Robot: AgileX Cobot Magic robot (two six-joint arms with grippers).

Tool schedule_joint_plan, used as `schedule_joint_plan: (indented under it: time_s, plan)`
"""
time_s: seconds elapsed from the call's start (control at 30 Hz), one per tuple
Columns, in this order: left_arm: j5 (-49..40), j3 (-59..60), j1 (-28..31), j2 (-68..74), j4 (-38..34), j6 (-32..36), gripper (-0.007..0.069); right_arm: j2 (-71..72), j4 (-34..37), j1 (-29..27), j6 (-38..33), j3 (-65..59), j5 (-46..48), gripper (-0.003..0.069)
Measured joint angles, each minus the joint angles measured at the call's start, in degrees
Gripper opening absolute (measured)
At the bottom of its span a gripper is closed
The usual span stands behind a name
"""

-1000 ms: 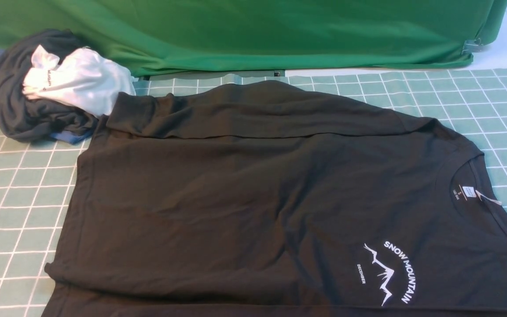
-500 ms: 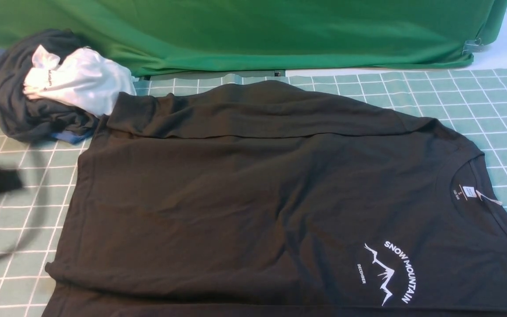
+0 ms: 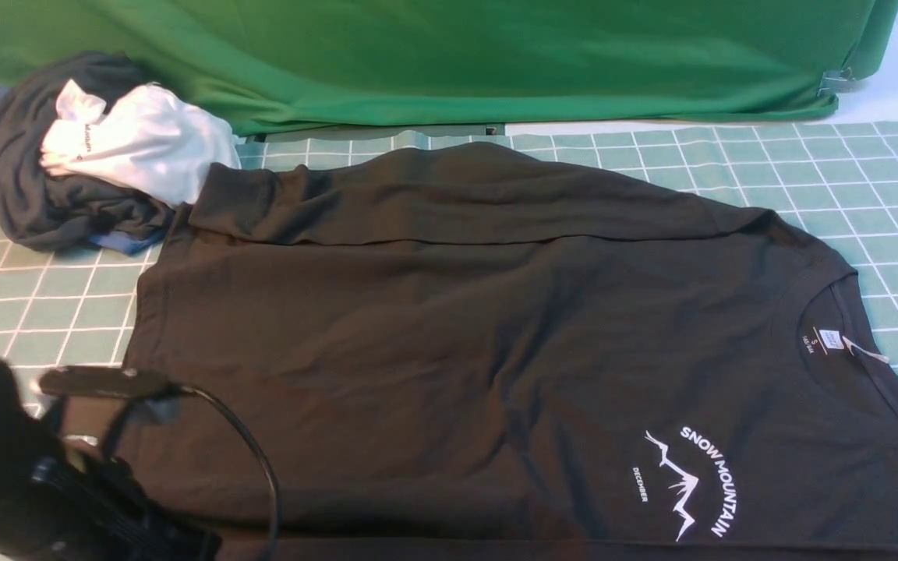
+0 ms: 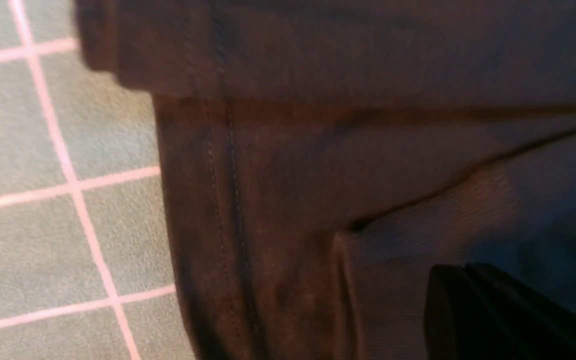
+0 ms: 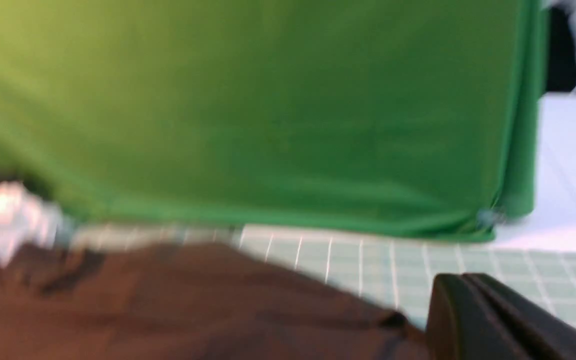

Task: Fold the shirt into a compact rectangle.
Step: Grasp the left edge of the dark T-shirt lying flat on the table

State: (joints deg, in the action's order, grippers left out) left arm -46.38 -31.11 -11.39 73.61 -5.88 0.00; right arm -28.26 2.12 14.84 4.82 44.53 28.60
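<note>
The black shirt [image 3: 449, 343] lies flat and sideways on the green grid mat [image 3: 28, 312]. Its neck and white "SNOW MOUNTAIN" print [image 3: 698, 483] are at the right, its hem at the left, and one sleeve is folded along the far edge. My left arm [image 3: 20, 475] sits at the shirt's near-left corner. In the left wrist view, the left gripper [image 4: 460, 280] is shut, empty, just over the hem [image 4: 228, 200] and a folded layer. The right gripper [image 5: 460, 287] is shut and empty above the shirt's edge [image 5: 218, 310]; the front view does not show it.
A heap of garments lies at the back left: a dark grey one [image 3: 51, 210] with a white one [image 3: 137, 144] on top, touching the shirt's far-left corner. A green cloth backdrop [image 3: 449, 54] closes the far side, with a metal clip [image 3: 835, 82] at its right end.
My left arm has swept in from the left edge down to the shirt's near-left corner. The shirt and the heap have not moved.
</note>
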Motion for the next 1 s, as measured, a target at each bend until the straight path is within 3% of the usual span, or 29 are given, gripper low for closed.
schedule_joint_plan:
  time_s: [0.23, 0.4, 0.43, 0.57, 0.63, 0.87, 1.0]
  plan:
    - [1.45, 0.0, -1.19, 2.87, 1.62, -2.6, 0.0083, -7.72, 3.08, 6.85, -1.77, 0.58, 3.3, 0.0005]
    - [4.16, 0.0, -1.19, 3.0, 2.69, -2.77, 0.0265, -10.68, 3.63, 11.36, -2.05, 0.58, 3.85, 0.0005]
    - [4.66, 0.0, -1.19, 3.0, 3.47, -3.21, 0.0329, -11.27, 3.68, 12.43, -2.28, 0.58, 3.85, 0.0006]
    - [4.94, 0.07, -1.19, 3.48, 5.88, -8.65, 0.0487, -12.13, 3.74, 14.34, -2.72, 0.58, 3.9, 0.0008]
    - [5.34, 0.2, -1.19, 4.07, 6.94, -10.11, 0.0527, -12.19, 3.74, 14.59, -3.24, 0.58, 3.9, 0.0008]
    - [6.75, 0.39, -1.19, 6.48, 6.71, -10.53, 0.0537, -12.19, 3.74, 14.79, -3.76, 0.58, 3.9, 0.001]
    - [6.52, 0.39, -1.19, 6.7, 5.26, -10.54, 0.0406, -12.19, 3.74, 14.79, -3.76, 0.58, 3.9, 0.0014]
